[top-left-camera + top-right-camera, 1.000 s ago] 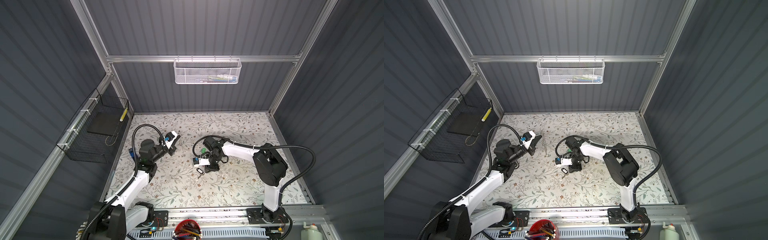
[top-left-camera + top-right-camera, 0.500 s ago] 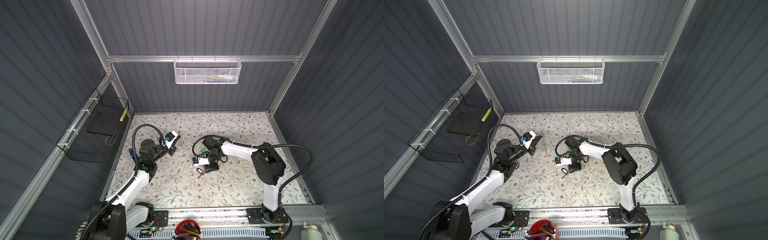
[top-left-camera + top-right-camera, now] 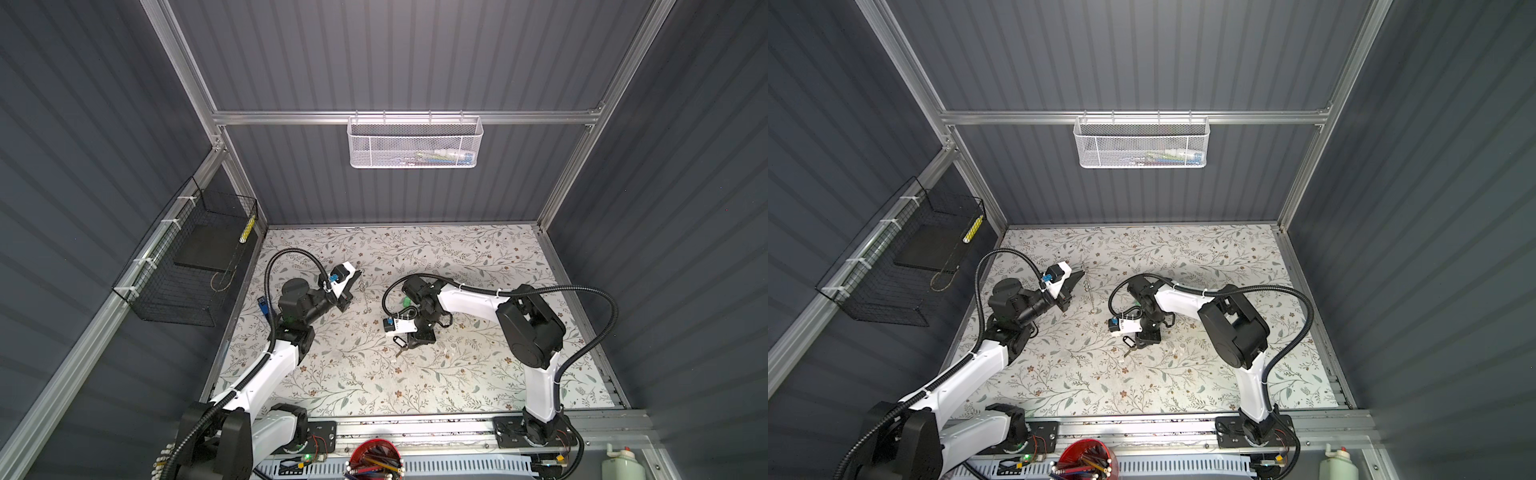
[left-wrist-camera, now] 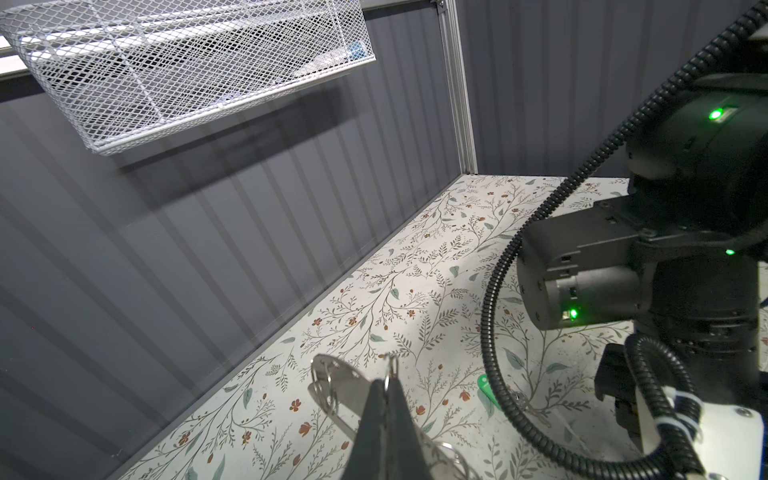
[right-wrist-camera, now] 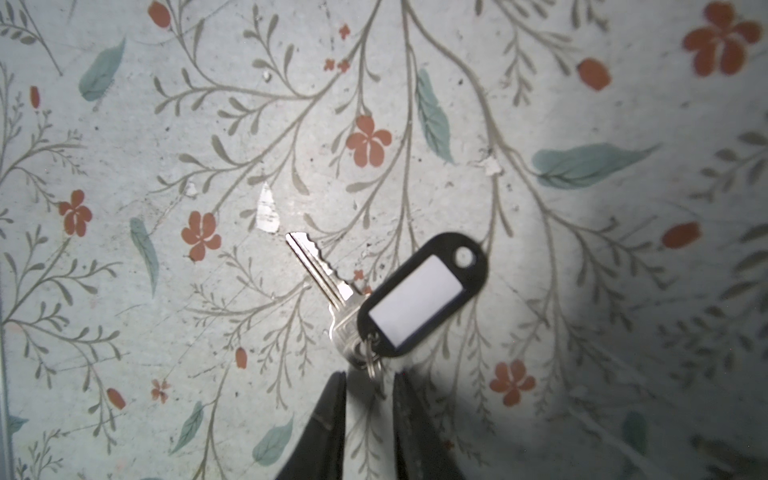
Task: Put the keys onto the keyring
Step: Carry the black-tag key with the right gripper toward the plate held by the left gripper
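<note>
A: What may fail here?
B: The right jaws stand slightly open around the thin ring [image 5: 374, 365] of the black-tag key [image 5: 328, 276] on the desk [image 5: 124, 124]. Closing could push it away, I think.
A: And the keyring [image 4: 336, 386]?
B: Well apart from that key, pinched in the closed left jaws, above the desk. The right arm [image 3: 465, 297] bends down over the key.

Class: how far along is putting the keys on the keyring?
Done: the left gripper is shut on the flat silver metal keyring. In hand: the right gripper has its fingers astride the ring of the silver key with the black-rimmed clear tag. Left: neither it nor the green-tagged key is on the keyring.
</note>
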### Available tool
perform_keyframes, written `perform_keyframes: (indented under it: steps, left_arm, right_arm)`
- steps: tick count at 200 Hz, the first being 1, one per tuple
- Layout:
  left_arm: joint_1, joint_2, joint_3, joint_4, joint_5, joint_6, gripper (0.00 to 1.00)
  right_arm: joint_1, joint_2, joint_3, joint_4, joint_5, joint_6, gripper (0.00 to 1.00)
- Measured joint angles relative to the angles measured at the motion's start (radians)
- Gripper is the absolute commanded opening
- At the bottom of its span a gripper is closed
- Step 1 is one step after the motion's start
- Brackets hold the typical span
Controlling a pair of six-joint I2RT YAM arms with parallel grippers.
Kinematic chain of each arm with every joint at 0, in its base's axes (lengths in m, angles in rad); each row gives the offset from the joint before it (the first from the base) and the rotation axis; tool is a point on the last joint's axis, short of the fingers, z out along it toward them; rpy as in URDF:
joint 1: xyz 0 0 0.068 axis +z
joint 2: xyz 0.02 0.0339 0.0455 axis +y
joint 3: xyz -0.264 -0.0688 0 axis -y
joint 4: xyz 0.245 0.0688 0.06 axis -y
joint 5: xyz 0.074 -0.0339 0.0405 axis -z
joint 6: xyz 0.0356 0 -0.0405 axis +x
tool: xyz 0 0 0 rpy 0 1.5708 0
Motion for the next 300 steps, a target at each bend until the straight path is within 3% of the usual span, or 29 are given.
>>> perform_keyframes:
  steps: [133, 180, 224, 264, 300]
  left_arm:
    - [0.000, 0.000, 0.000, 0.001, 0.027, 0.000, 0.00]
    - [-0.010, 0.000, -0.020, 0.042, 0.106, 0.032, 0.00]
    - [-0.075, 0.000, -0.037, 0.058, 0.200, 0.114, 0.00]
    - [-0.179, -0.008, 0.010, -0.100, 0.249, 0.286, 0.00]
    - [-0.206, -0.019, 0.032, -0.190, 0.275, 0.394, 0.00]
  right_arm:
    - [0.008, -0.014, -0.005, 0.002, 0.001, 0.026, 0.00]
    - [-0.009, -0.273, -0.168, 0.099, 0.016, 0.125, 0.00]
    - [-0.042, -0.452, -0.231, 0.135, 0.091, 0.284, 0.00]
    - [-0.050, -0.572, -0.315, 0.143, 0.124, 0.420, 0.00]
    - [-0.056, -0.669, -0.342, 0.154, 0.120, 0.543, 0.00]
